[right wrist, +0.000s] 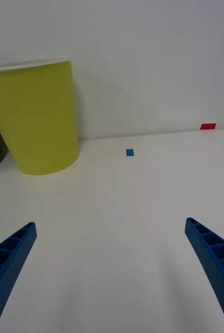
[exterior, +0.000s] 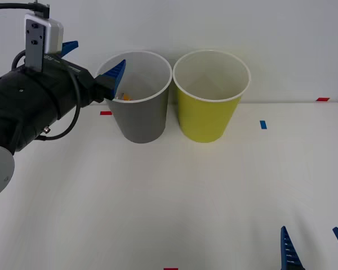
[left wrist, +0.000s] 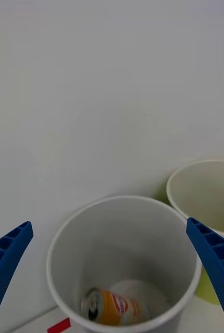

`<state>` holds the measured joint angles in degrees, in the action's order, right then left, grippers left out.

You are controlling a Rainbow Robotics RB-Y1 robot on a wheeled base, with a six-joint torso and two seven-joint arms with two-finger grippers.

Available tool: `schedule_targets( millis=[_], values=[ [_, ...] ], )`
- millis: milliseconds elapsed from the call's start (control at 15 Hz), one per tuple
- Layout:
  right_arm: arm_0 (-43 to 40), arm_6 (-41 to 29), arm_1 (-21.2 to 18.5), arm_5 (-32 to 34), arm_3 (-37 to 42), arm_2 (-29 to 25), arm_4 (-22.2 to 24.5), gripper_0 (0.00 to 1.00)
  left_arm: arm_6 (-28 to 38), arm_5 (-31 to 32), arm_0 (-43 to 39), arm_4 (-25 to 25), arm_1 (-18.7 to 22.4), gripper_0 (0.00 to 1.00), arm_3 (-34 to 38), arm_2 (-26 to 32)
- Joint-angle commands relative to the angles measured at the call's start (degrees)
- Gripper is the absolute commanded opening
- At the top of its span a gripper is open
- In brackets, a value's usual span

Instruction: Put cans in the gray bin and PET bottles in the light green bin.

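Left pincer (left wrist: 112, 281) spread | orange-white can (left wrist: 114, 308) falling into gray bin (left wrist: 54, 244)

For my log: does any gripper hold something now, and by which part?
Nothing is held. The left gripper is open above the gray bin; the can is dropping inside. The right gripper is open too.

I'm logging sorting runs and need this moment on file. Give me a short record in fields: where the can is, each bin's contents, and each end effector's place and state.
can: small orange and white drink can, still falling inside the gray bin
gray bin: tall dark gray bucket with white inside, left of the green one
light green bin: tall yellow-green bucket; the inside that shows holds nothing
left end effector: open, raised by the gray bin's rim
right end effector: open, low over the table's near right
table: white tabletop
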<state>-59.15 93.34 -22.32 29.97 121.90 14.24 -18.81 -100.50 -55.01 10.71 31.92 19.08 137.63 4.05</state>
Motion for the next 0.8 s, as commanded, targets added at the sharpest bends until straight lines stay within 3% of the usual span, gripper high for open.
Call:
schedule_targets(
  millis=[67, 400, 800],
  values=[
    [0.0, 0.0, 0.0, 0.0, 0.0, 0.0, 0.0, 0.99, 0.0, 0.1, -7.8, 0.3, 1.5, 1.00, 4.8, 0.3],
    [0.0, 0.0, 0.0, 0.0, 0.0, 0.0, 0.0, 0.99, 0.0, 0.9, -17.3, 1.2, 2.1, 1.00, 5.7, -0.9],
    [0.0, 0.0, 0.0, 0.0, 0.0, 0.0, 0.0, 0.99, -0.3, 9.0, -26.1, 0.1, 1.7, 1.00, 4.7, -0.1]
  ],
)
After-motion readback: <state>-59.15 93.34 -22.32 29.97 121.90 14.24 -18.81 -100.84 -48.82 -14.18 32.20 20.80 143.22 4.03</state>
